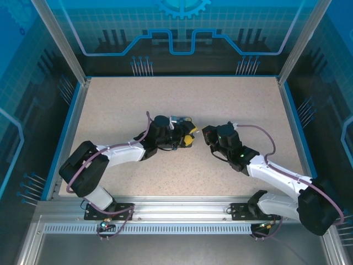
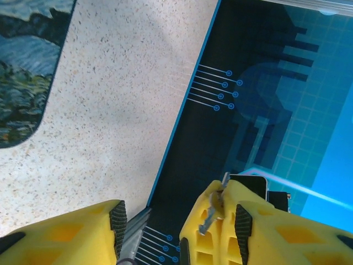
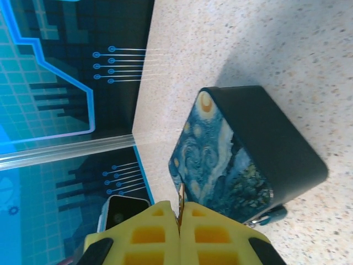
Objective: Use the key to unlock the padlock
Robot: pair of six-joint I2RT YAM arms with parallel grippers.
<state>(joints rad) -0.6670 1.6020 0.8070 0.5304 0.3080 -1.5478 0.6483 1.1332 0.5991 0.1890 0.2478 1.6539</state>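
**Item 1. Box.** Rectangular box (image 3: 242,160) with rounded corners, a blue-and-yellow swirling night-sky print on its broad face and black sides. It lies on the speckled beige tabletop (image 1: 121,105) near the middle, partly hidden beneath the left gripper in the overhead view.

**Item 2. Padlock.** Tiny bluish-grey metallic padlock (image 3: 271,216). It sits at the lower edge of the box, against its black side and low to the tabletop. Only part of it shows in the right wrist view, so its shackle and keyhole cannot be made out.

**Item 3. Key.** Thin grey metal key (image 2: 212,214), a small forked sliver. It is pinched between the yellow fingertips of the right gripper (image 3: 179,218), with its tip sticking out beyond them. It is in the air, near the box but apart from the padlock.

**Item 4. Right gripper.** Jaws closed flat together on the key. It points towards the printed face of the box.

**Item 5. Left gripper.** The left gripper (image 2: 179,216) has yellow fingers with black ribbed pads (image 2: 117,220). Its jaws stand apart. In the left wrist view the right gripper's tips and the key sit between them, close beside one pad, with a clear gap to the other. It grips nothing.
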